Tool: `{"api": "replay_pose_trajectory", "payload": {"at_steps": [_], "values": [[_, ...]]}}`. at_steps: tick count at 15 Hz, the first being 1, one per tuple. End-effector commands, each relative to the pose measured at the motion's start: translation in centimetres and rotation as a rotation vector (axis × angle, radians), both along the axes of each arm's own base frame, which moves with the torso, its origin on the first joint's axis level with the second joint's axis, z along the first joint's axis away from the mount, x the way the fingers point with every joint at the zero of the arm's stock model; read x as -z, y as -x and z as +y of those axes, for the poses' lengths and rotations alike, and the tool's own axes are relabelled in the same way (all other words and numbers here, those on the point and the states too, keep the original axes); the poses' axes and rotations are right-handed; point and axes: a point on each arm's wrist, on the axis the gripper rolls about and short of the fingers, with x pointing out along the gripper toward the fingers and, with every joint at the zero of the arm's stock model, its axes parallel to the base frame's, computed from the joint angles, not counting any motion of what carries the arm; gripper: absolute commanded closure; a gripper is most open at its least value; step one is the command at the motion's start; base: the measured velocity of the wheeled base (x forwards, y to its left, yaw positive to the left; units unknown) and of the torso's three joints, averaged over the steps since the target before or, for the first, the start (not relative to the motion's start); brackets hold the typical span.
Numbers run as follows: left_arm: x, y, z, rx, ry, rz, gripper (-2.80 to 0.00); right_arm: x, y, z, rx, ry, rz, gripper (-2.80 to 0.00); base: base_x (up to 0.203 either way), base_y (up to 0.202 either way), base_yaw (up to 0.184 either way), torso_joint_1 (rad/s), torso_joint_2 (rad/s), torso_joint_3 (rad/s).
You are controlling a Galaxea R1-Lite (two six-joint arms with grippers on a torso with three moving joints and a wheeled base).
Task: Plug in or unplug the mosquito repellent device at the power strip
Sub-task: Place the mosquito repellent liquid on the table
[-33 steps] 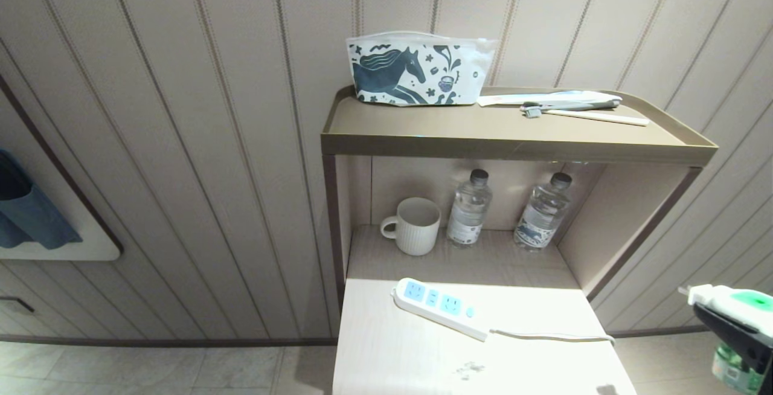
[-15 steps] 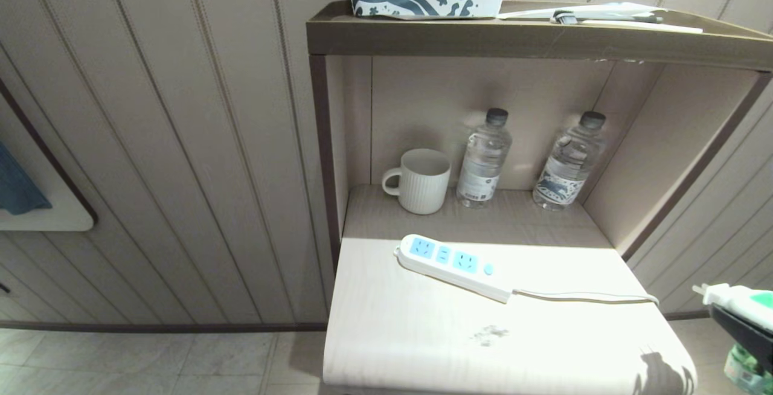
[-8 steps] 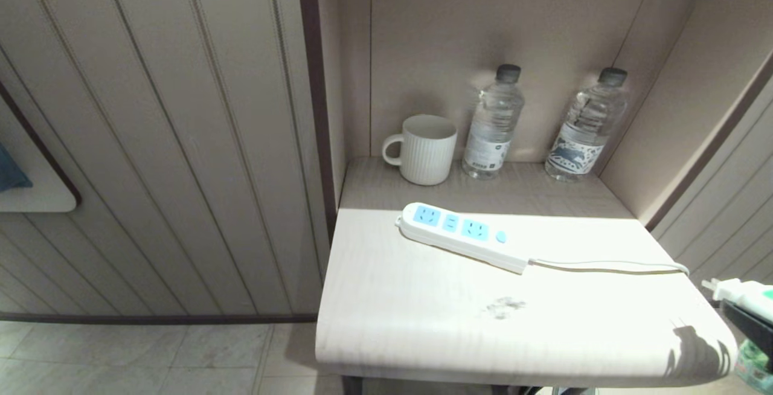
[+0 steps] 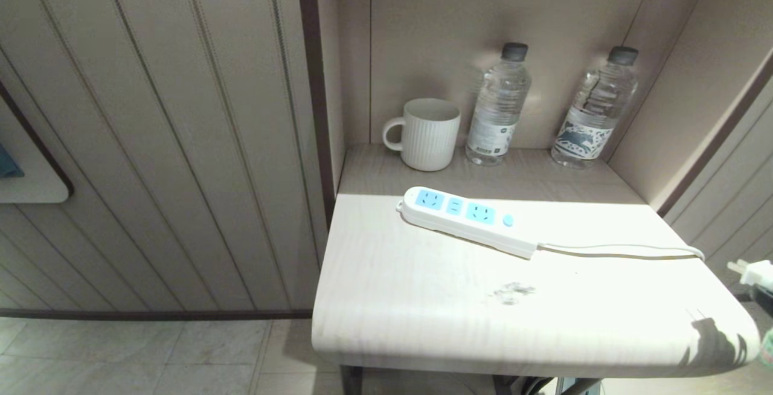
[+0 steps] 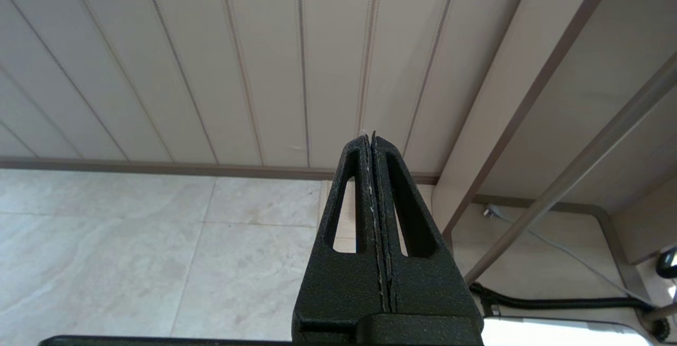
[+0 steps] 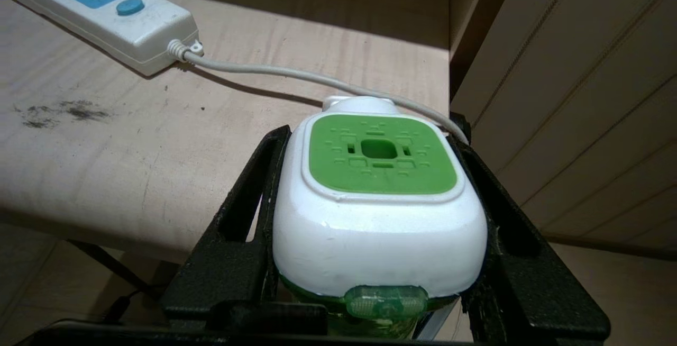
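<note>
The mosquito repellent device (image 6: 378,203) is clamped between the fingers of the right claw (image 6: 378,176), off the table's (image 4: 423,298) right edge, prongs aimed tableward. The power strip (image 4: 468,220) lies mid-table, sockets up and unoccupied. Prongs should be tipped downward and squared over a socket before pressing. The left claw (image 5: 373,147) is pressed closed, parked low.

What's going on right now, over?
Right pincer clamped on mosquito repellent device, off table's right edge. Left pincer shut, empty, parked low. Power strip sockets free; nothing blocking.
</note>
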Motion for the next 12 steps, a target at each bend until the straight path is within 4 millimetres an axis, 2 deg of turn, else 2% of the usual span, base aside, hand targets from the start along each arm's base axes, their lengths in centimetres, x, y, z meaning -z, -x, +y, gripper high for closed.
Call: {"api": "replay_pose_trajectory", "payload": {"at_steps": [1, 3, 8, 12], "values": [[0.0, 0.0, 0.0, 0.000, 0.000, 0.003, 0.00, -0.1, 0.4, 0.0, 0.002, 0.015, -0.070, 0.00, 0.000, 0.000, 0.000, 0.000, 0.00, 0.000], [0.0, 0.0, 0.0, -0.001, 0.001, 0.003, 0.00, 1.1, -0.5, 0.0, 0.001, 0.030, -0.094, 0.00, 0.000, 0.000, 0.000, 0.000, 0.00, 0.000], [0.0, 0.0, 0.0, 0.000, -0.001, 0.003, 0.00, 3.8, -4.7, 0.2, -0.030, 0.037, -0.090, 0.00, 0.000, 0.000, 0.000, 0.000, 0.00, 0.000], [0.0, 0.0, 0.0, 0.000, -0.001, 0.003, 0.00, 4.2, -7.0, 0.1, -0.020, 0.031, -0.127, 0.00, 0.000, 0.000, 0.000, 0.000, 0.00, 0.000]]}}
